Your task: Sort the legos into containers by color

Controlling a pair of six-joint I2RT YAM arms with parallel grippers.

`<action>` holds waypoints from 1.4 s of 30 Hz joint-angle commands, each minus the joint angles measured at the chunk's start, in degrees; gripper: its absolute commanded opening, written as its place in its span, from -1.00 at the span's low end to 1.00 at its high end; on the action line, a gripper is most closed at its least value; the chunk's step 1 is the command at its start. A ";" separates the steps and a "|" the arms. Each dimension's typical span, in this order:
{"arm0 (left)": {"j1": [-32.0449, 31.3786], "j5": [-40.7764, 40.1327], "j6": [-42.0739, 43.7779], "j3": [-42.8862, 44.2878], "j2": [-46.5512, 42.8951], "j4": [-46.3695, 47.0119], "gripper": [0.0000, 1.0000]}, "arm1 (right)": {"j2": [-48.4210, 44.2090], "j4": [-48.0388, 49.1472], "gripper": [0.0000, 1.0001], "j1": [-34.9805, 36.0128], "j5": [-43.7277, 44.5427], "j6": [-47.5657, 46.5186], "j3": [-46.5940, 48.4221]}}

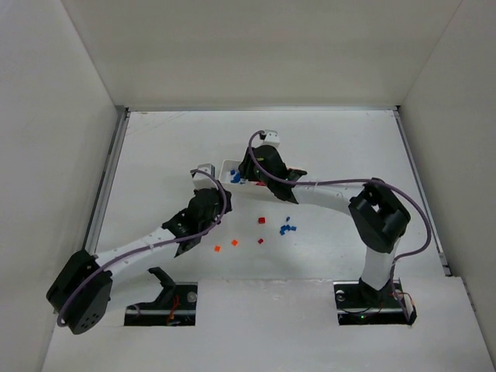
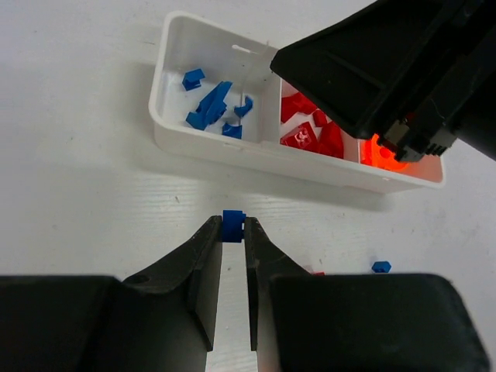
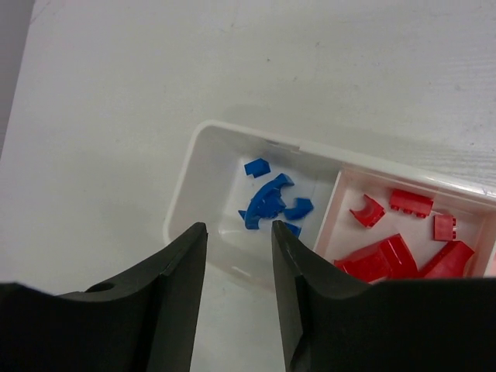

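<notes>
My left gripper (image 2: 233,232) is shut on a small blue brick (image 2: 232,223), pinched at its fingertips well above the table, a short way in front of the white tray (image 2: 203,144). The tray holds blue legos (image 2: 209,108) in its left compartment, red ones (image 2: 310,132) in the middle and orange (image 2: 384,155) at the right. My right gripper (image 3: 239,232) hangs open and empty over the tray rim (image 3: 194,147), by the blue pieces (image 3: 267,201) and red pieces (image 3: 380,260). From above, the right gripper (image 1: 249,172) covers most of the tray (image 1: 230,165).
Loose legos lie on the table nearer the arm bases: a blue cluster (image 1: 288,228), red bricks (image 1: 261,220) and orange bricks (image 1: 217,249). One loose blue brick (image 2: 380,266) lies right of my left fingers. The right arm's black housing (image 2: 387,70) overhangs the tray's right end.
</notes>
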 commanded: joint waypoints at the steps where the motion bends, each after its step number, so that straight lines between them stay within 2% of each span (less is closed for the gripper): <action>1: 0.90 1.56 -0.58 4.73 4.09 4.92 -0.75 | -4.64 2.80 -0.09 -0.49 0.00 -0.45 -2.13; 7: 3.10 2.09 0.57 10.88 13.76 7.82 -0.73 | -15.53 7.01 -0.48 -0.50 2.97 -0.10 -18.10; 10: 5.03 3.14 0.83 14.48 19.21 8.09 -0.72 | -20.90 7.11 -0.53 1.17 5.44 0.60 -25.76; 13: 6.26 3.58 1.53 17.82 24.48 8.09 -0.70 | -25.82 6.49 -0.43 3.98 7.55 0.95 -31.74; 17: 7.76 3.67 1.62 21.08 30.03 7.65 -0.67 | -27.86 4.48 -0.12 8.45 8.26 0.78 -34.30; 21: 8.64 3.23 1.27 22.05 32.23 7.39 -0.49 | -26.11 3.50 0.12 11.54 9.66 -0.10 -33.78; 26: 8.29 2.79 1.36 20.65 29.43 7.48 -0.22 | -22.50 3.94 0.16 12.95 9.84 -0.10 -32.38; 34: 3.90 -0.20 1.18 9.94 16.96 6.95 -0.25 | -16.18 3.85 0.17 14.45 9.58 -0.02 -29.04; 38: -0.31 -1.25 1.18 2.20 8.78 4.93 -0.27 | -12.49 4.03 0.07 15.15 9.93 0.34 -27.72; 42: -6.29 -4.15 1.18 -2.02 1.67 -3.05 -0.27 | -10.89 3.50 -0.10 15.24 11.68 1.21 -27.19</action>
